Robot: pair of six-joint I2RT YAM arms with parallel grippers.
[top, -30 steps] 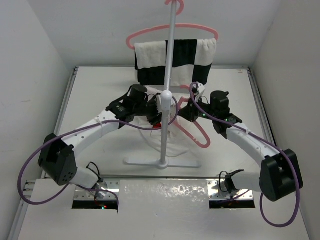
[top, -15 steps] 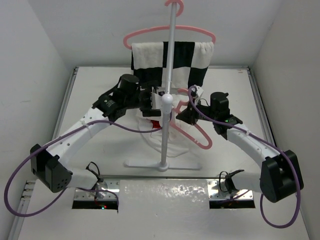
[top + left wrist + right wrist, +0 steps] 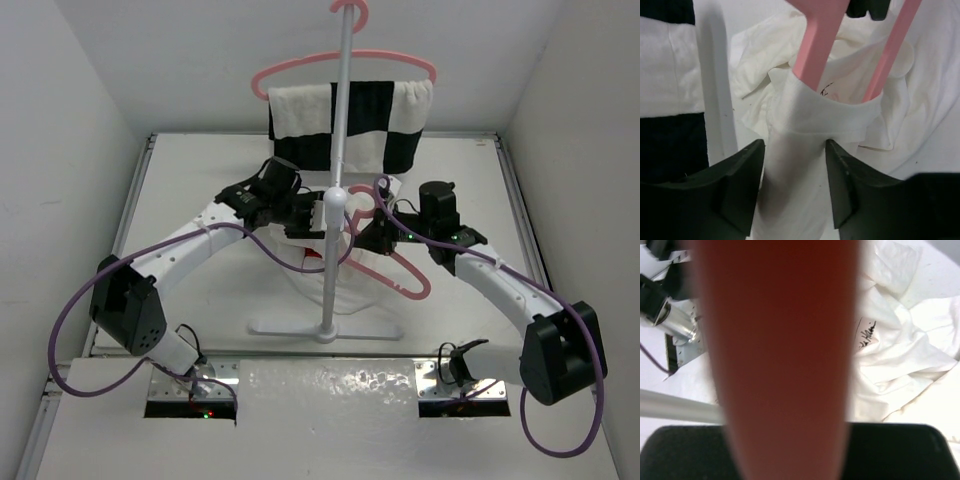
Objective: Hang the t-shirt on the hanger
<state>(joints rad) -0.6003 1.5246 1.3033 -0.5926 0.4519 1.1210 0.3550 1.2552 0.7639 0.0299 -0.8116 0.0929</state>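
The left gripper [image 3: 795, 150], still open around the white cotton t-shirt [image 3: 805, 125] bunched on the table [image 3: 200, 180], is closing on its opening around the thin pink plastic hanger [image 3: 821, 40], which the right gripper [image 3: 385, 232] is clamping, for threading; the next move is likely calling for fabric pulled further along.

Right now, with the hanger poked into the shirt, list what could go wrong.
1. The left pincer is still open around the t-shirt; the cloth may slip out when drawn over the hanger.
2. Only one hanger arm sits in the narrow opening, so the fabric may jam rather than spread.
3. The right pincer holds the hanger close to the stand pole; the hook might knock it.
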